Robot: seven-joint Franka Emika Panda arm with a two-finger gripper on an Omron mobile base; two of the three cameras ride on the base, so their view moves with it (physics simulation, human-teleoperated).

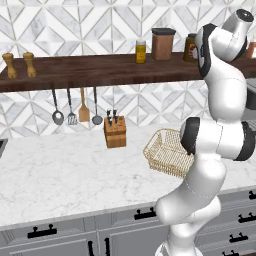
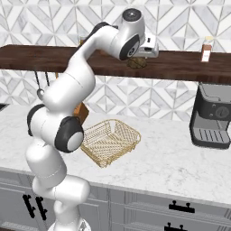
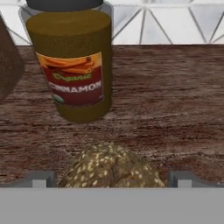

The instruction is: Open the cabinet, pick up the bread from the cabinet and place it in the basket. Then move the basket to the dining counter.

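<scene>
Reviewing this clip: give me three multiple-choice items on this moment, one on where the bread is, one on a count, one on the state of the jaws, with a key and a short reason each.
1. Where does the bread lie?
A. In the basket
B. On the dark wooden shelf, in front of the cinnamon jar
C. On the marble worktop beside the knife block

2. How many utensils hang under the shelf in the left base view?
A. Two
B. Four
C. Six

3. How do the jaws of the gripper stand?
A. Open, one on each side of the bread
B. Shut on the bread
C. Shut on the jar

Key: 1 B, the hand view shows the seeded loaf on the shelf near the cinnamon jar, while the basket holds nothing. 2 B, four utensils hang in a row. 3 A, the fingertips stand wide apart, flanking the loaf.
</scene>
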